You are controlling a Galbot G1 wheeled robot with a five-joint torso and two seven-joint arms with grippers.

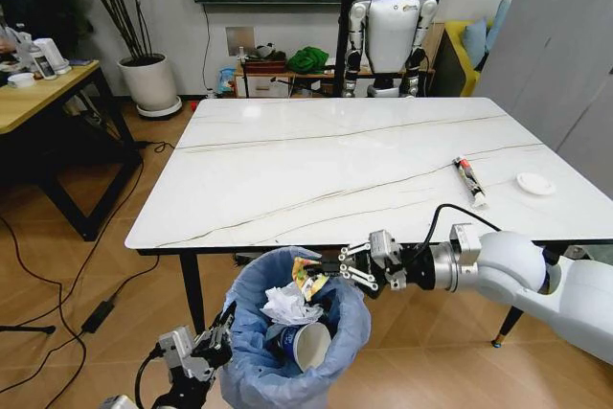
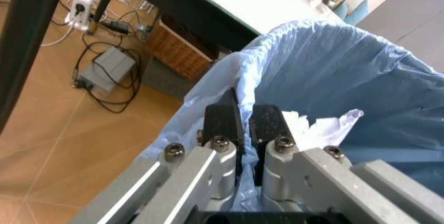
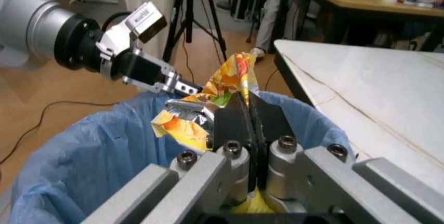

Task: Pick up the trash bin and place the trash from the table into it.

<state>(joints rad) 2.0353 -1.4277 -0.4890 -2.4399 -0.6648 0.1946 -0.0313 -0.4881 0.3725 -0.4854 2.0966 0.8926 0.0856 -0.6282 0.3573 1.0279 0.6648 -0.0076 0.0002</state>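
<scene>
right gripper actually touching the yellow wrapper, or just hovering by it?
Touching. In the right wrist view the right gripper is shut on the yellow snack wrapper, which sticks out from between its fingers, above the trash bin.

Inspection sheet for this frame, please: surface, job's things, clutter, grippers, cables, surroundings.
Surface: table, white marble-look top.
Job's things: bin below the table's near edge, holding a blue cup and tissues; tube and white disc on the table.
Clutter: nothing seen.
Grippers: left gripper shut on the bin's bag rim; right gripper shut on a yellow wrapper over the bin.
Cables: on the floor, left of the table.
Surroundings: wooden desk, potted plant, parked humanoid.
</scene>
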